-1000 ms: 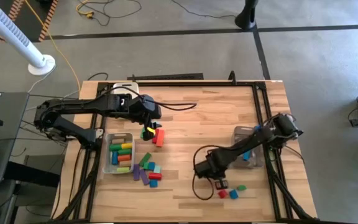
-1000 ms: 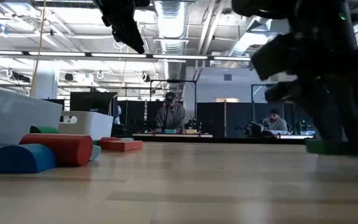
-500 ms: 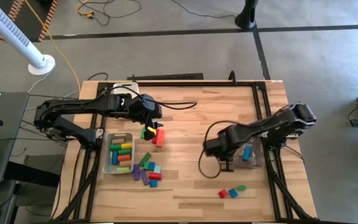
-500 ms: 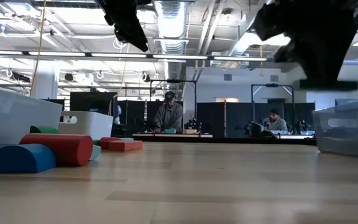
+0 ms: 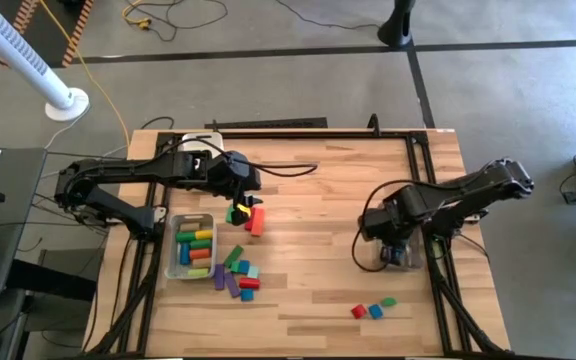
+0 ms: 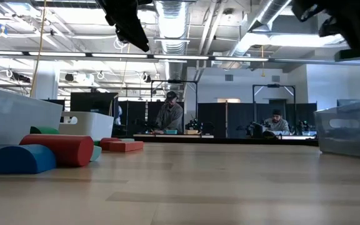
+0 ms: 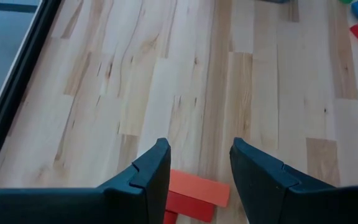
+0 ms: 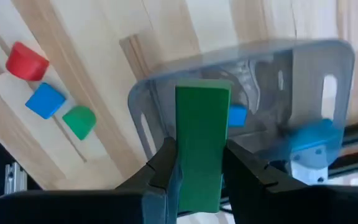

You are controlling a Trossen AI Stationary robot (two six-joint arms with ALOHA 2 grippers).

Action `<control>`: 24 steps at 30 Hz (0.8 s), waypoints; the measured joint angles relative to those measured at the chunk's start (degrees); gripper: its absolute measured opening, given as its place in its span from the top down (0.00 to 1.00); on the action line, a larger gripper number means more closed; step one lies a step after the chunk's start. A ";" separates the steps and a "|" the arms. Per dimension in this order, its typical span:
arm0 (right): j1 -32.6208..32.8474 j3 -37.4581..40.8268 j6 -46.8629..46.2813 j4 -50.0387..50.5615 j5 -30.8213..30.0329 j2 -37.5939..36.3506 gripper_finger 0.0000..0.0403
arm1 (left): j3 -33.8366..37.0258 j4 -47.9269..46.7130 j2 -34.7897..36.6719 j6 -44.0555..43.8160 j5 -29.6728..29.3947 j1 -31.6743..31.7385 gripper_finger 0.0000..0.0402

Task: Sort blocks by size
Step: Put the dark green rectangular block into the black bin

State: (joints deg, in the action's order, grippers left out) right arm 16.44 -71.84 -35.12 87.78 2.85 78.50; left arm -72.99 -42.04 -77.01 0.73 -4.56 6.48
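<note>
My right gripper (image 5: 392,243) hangs over a clear plastic bin (image 5: 404,256) at the table's right, shut on a green bar block (image 8: 201,124). The bin (image 8: 316,68) holds a few blue blocks (image 8: 237,115). My left gripper (image 7: 197,155) is open and empty above orange-red bars (image 7: 197,188) that lie flat beside a green block (image 5: 238,212) at the table's left middle. A small red (image 5: 358,312), blue (image 5: 375,311) and green block (image 5: 389,301) rest on the table near the front. My right gripper pinches the green bar between its two fingers by its two opposite side faces (image 8: 185,163). The fingers point down from above and lie along the bar, whose free end (image 8: 202,93) sticks out past the fingertips toward the bin. The bar is lifted clear of table and bin.
A second clear bin (image 5: 190,245) with several coloured blocks stands at the left front, with a loose pile of blocks (image 5: 236,276) beside it. A white tray (image 5: 202,140) sits at the far left. Bare wood lies between the two arms. People sit in the room behind.
My right gripper has risen from the small blocks near the table's front and gone toward the right and far side, to above the clear bin. The green bar went with it, lifted clear of the table. The red, blue and green small blocks stayed put.
</note>
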 joint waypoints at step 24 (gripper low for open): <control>6.26 17.80 -18.09 -13.89 3.34 -8.14 0.64 | 0.11 -1.55 -7.65 2.32 4.91 0.37 0.61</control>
State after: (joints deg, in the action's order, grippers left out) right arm 22.69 -54.04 -53.22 73.90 6.20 70.36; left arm -72.88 -43.59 -84.66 3.05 0.35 6.85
